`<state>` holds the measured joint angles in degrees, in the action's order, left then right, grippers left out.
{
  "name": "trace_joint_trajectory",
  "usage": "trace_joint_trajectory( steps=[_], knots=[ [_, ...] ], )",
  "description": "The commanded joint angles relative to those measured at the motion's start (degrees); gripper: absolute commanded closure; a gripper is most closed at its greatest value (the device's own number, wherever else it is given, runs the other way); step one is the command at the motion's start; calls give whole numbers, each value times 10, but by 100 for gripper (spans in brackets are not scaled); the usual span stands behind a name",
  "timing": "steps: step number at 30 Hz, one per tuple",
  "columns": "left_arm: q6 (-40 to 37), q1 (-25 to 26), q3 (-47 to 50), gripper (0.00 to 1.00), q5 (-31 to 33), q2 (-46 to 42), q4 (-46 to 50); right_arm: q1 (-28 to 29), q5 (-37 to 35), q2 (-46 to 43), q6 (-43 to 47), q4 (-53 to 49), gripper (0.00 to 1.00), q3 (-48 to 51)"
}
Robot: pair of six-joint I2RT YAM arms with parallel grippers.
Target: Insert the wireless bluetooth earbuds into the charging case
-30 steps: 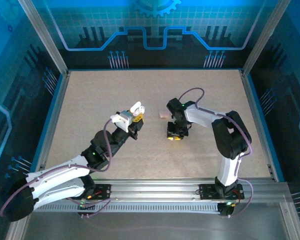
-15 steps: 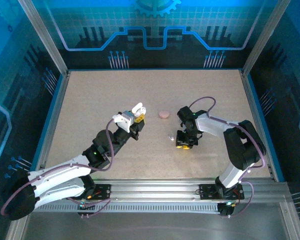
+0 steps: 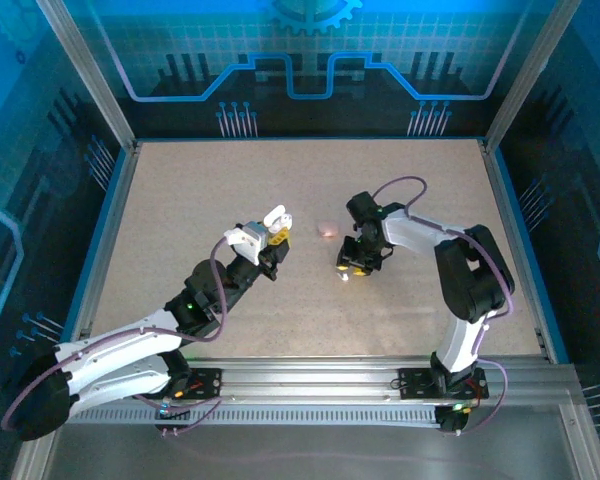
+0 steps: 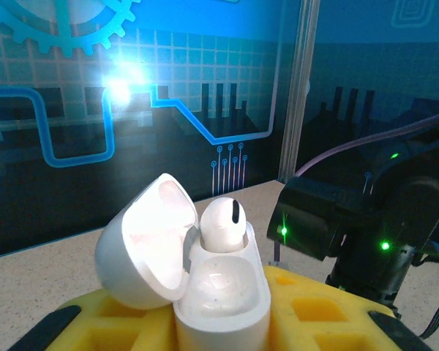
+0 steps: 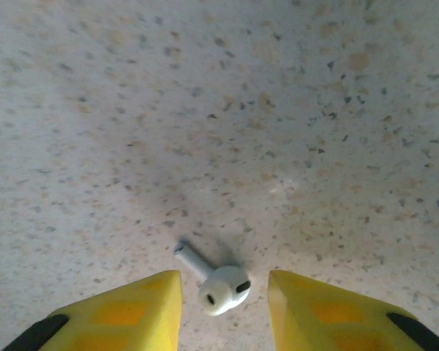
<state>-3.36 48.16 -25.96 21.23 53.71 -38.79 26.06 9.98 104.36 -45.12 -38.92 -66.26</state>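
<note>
My left gripper [image 3: 268,236] [image 4: 221,333] is shut on the white charging case [image 3: 273,220] [image 4: 223,289] and holds it above the table. Its lid [image 4: 148,241] stands open to the left. One white earbud [image 4: 221,221] sits upright in the far socket, and the near socket is bare. A second white earbud [image 3: 344,277] [image 5: 221,285] lies on the table with its stem pointing up-left in the right wrist view. My right gripper [image 3: 352,264] [image 5: 224,284] is open and straddles this earbud, with a gap on each side between it and the yellow fingers [image 5: 139,307].
A small pink case [image 3: 327,229] lies on the table between the two grippers, just behind the right one. The right arm's dark wrist [image 4: 366,219] hangs close to the right of the held case. Blue-lit walls and a metal frame [image 3: 95,85] surround the speckled tabletop [image 3: 200,180].
The right gripper swung out to the right, then came back left over the loose earbud, and its jaws widened a little. The left gripper and the case stayed put.
</note>
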Motion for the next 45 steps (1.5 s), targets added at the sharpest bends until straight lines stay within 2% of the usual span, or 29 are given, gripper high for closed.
trace_joint_trajectory(
  steps=[1,12,17,27,32,40,45],
  knots=[
    [-4,-5,-1,71,3,-13,-5,-2,13,15,-2,-14,66,-18],
    [2,-5,-3,71,-1,-5,-9,4,9,-21,48,-25,77,35],
    [6,-5,-6,71,-5,0,-10,25,-7,-24,68,-39,82,42],
    [7,-5,-4,71,-2,-11,-2,103,-125,-9,91,-123,87,-6],
    [6,-5,-2,71,0,-19,2,107,-160,-12,85,-136,88,-23],
    [1,-5,3,71,10,-29,8,109,-269,1,36,-181,85,-35],
    [2,-5,4,71,10,-26,4,131,-271,16,24,-180,84,-35]
  ],
)
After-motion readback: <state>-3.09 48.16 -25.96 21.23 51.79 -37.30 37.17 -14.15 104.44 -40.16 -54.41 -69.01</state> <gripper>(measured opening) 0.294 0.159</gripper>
